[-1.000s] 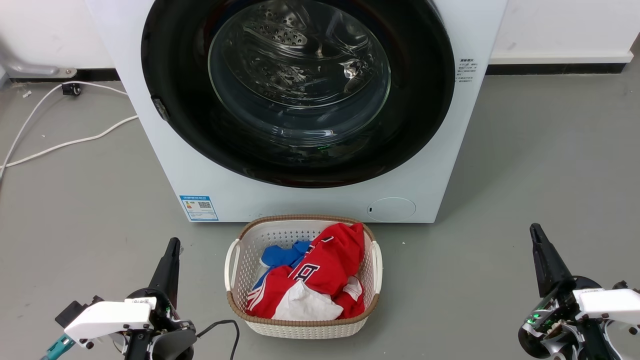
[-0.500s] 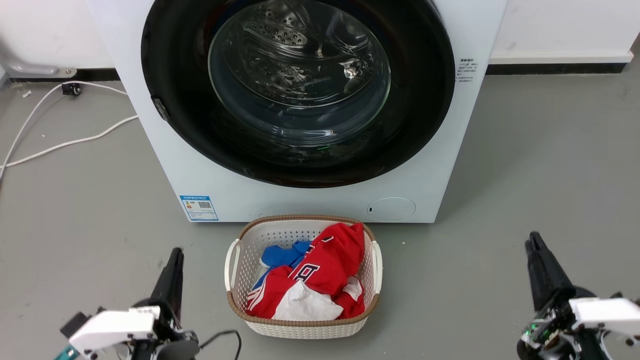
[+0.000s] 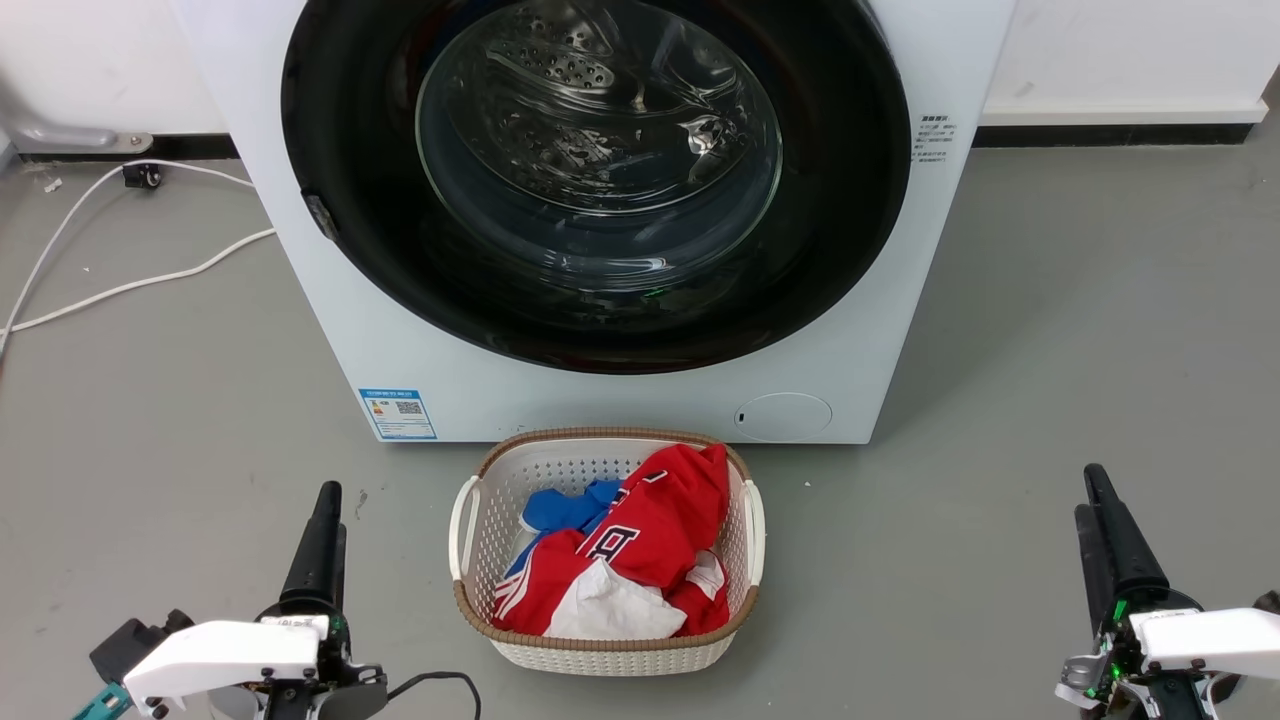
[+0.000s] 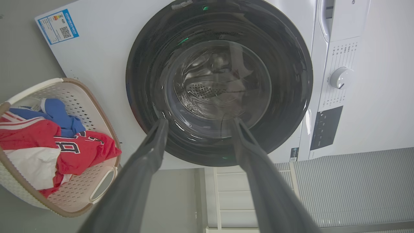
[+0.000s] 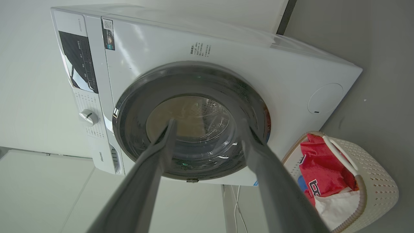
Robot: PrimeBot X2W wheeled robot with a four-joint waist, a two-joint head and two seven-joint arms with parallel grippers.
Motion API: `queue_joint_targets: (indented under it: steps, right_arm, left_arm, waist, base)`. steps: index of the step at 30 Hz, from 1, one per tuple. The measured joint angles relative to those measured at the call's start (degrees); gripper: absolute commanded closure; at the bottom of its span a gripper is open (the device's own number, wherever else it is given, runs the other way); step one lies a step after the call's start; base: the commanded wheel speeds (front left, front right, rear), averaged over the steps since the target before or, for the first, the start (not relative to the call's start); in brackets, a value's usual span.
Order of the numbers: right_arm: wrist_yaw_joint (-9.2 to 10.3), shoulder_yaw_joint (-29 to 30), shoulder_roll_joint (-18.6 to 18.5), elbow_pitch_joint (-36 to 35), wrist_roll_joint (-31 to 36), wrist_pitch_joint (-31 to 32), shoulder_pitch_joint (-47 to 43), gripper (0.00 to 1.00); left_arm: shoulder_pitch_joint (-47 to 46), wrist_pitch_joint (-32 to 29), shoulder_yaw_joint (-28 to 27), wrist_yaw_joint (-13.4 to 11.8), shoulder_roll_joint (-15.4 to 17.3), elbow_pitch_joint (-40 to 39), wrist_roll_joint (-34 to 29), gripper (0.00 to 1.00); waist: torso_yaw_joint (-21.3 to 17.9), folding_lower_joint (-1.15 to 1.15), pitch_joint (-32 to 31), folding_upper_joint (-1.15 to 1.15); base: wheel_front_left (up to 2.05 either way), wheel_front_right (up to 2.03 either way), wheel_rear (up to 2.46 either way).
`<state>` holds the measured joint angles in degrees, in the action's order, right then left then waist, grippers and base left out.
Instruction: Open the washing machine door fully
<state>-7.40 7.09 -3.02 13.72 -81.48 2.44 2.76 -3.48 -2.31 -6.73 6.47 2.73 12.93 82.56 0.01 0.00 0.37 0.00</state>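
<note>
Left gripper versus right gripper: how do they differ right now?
The left gripper sits nearer the laundry basket; the right gripper stands farther out to the side. In the head view the left gripper's fingers overlap as one dark shape, while the right gripper's show as two. Both are open, empty and short of the washing machine door.

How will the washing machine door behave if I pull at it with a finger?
The washing machine door looks rigid, so it should probably swing as one piece rather than flex. Its glossy black face offers little to grip and is likely slippery; the small tab on its rim seems the better purchase.
</note>
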Motion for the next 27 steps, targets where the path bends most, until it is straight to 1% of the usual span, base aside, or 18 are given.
queue_joint_targets:
  steps: [16, 21, 27]
  right_arm:
    - [0.00, -1.9, 0.0, -7.3, 24.0, -3.7, -2.2, 0.00]
    - [0.00, -2.5, 0.0, -8.6, 30.7, -4.8, -3.0, 0.00]
    - [0.00, -2.7, 0.0, -9.6, 36.9, -6.0, -3.8, 0.00]
  left_arm:
    - [1.6, 3.6, 3.7, -5.0, 0.1, -4.9, -23.1, 0.00]
    - [2.1, 4.7, 5.2, -6.7, 0.5, -5.6, -28.4, 0.00]
    - [2.4, 5.9, 7.0, -8.6, 1.6, -6.6, -33.7, 0.00]
  waist:
    - [0.1, 0.00, 0.2, 0.00]
    - [0.1, 0.00, 0.2, 0.00]
    - [0.2, 0.00, 0.1, 0.00]
  base:
    - [0.00, 0.00, 0.00]
    - [0.00, 0.00, 0.00]
    - [0.00, 0.00, 0.00]
